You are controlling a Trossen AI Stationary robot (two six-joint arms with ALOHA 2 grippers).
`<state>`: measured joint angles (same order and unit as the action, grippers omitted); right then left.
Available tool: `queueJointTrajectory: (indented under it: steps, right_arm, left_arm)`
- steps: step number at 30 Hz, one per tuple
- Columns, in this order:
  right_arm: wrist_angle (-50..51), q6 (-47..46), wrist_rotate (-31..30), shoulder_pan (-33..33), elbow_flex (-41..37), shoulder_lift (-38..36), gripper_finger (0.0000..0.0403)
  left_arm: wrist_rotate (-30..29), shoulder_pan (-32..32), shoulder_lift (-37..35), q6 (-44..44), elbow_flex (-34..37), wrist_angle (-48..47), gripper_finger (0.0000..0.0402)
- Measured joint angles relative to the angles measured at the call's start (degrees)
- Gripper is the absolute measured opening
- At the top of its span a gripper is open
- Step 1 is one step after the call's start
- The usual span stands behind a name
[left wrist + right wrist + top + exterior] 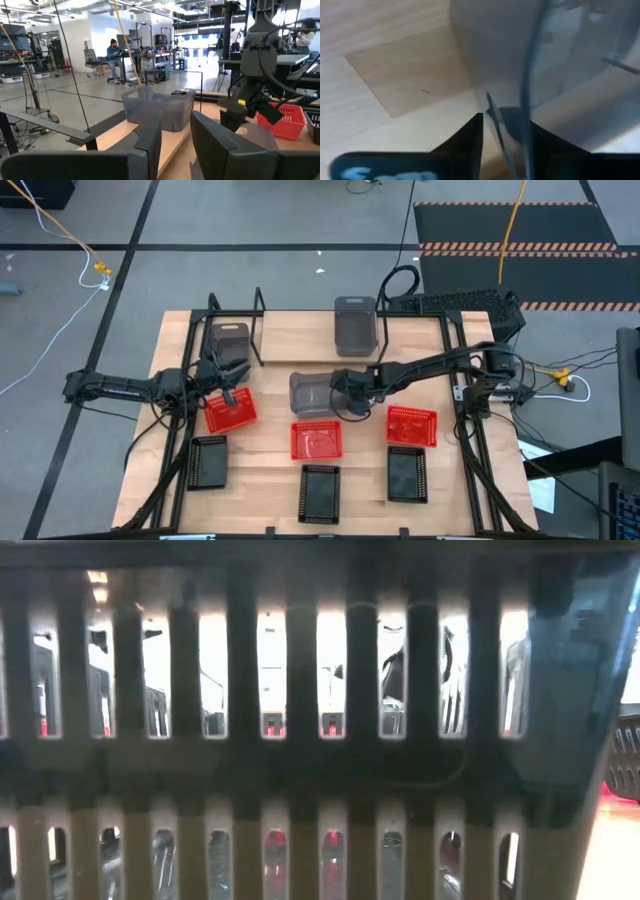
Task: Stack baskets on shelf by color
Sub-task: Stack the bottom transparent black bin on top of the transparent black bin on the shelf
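Right gripper closing on rim of grey basket at table centre, not yet lifted; next needs carrying to shelf onto grey one there. Left gripper fingers apart, empty, beside red basket

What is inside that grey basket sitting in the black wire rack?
The grey basket in the shelf looks empty from above, though its shaded floor is hard to make out fully.
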<state>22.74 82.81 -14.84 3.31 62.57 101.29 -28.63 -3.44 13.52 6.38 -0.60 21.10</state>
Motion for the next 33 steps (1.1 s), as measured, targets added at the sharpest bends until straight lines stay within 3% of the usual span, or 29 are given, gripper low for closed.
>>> queueJointTrajectory:
  steps: [6, 14, 19, 21, 23, 25, 27, 33]
  right_arm:
    - [1.84, -0.21, 0.59, -0.36, 0.0, -0.67, 0.0008]
    - [3.87, -5.85, 8.98, -3.93, -0.07, -7.0, 0.0003]
    - [-4.37, -14.96, 15.4, -8.39, -0.07, -13.35, 0.0002]
    - [-8.98, -19.67, 13.37, -9.27, 0.01, -16.26, 0.0002]
    - [-11.48, -27.29, 6.96, -9.51, 1.11, -18.58, 0.0001]
    - [-12.43, -37.18, -5.19, -8.83, 3.88, -19.89, 0.0001]
    - [-7.65, -43.74, -13.02, -6.88, 8.3, -20.45, 0.0001]
    - [18.33, -56.87, -10.43, 2.09, 27.58, -15.0, 0.0001]
  left_arm:
    - [-0.01, 0.0, 0.0, 0.38, 0.0, -0.02, 0.0106]
    - [0.01, 0.0, -0.02, -0.05, 0.0, 0.17, 0.0106]
    - [0.01, 0.07, -0.01, -0.01, 0.0, 0.13, 0.0106]
    - [0.0, 0.05, -0.01, 0.19, 0.0, 0.16, 0.0106]
    - [-0.09, 0.07, 0.02, 0.18, 0.0, 0.2, 0.0106]
    - [-0.38, 0.07, 0.02, 0.19, 0.0, 0.23, 0.0106]
    - [-0.41, 0.07, 0.05, 0.41, 0.0, 0.23, 0.0106]
    - [-0.54, 0.09, 0.09, 0.73, 0.0, 1.05, 0.0106]
